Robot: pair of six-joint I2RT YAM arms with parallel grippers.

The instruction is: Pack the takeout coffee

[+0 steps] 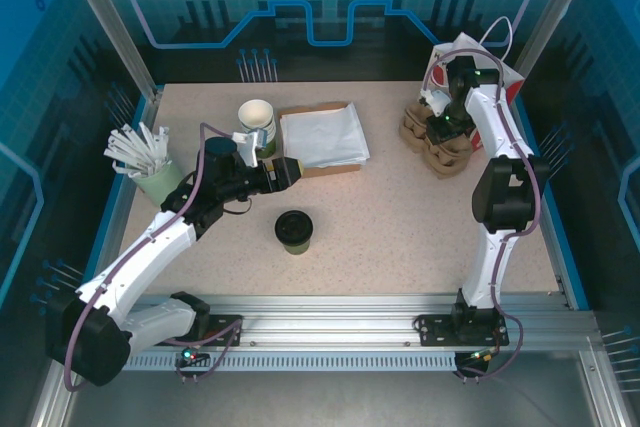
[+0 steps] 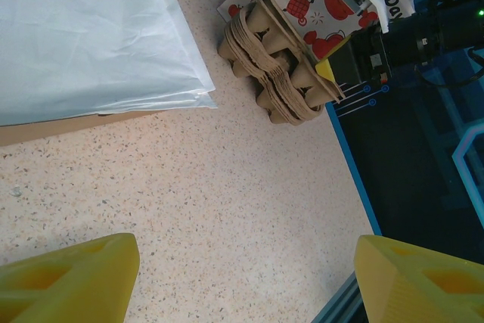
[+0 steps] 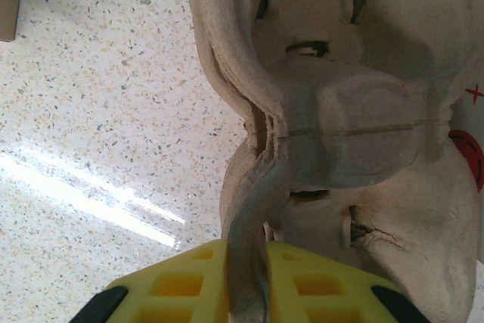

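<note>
Right tool point(image 3: 247, 293) is being held clamped on the rim of the top pulp tray point(image 3: 355, 134), and a straight lift is being advised so lower trays are not dragged, the takeout coffee point(image 1: 294, 230) being observed at the middle of the worktop point(image 1: 400, 237), well apart.

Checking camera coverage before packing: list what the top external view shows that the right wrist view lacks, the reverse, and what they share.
Top external: the lidded coffee cup standing mid-table and the mint cup of sticks. Right wrist: up close, the right gripper, its yellow fingers pinching a rim of the pulp tray stack. Both: the white bag and that stack on the speckled table.
</note>
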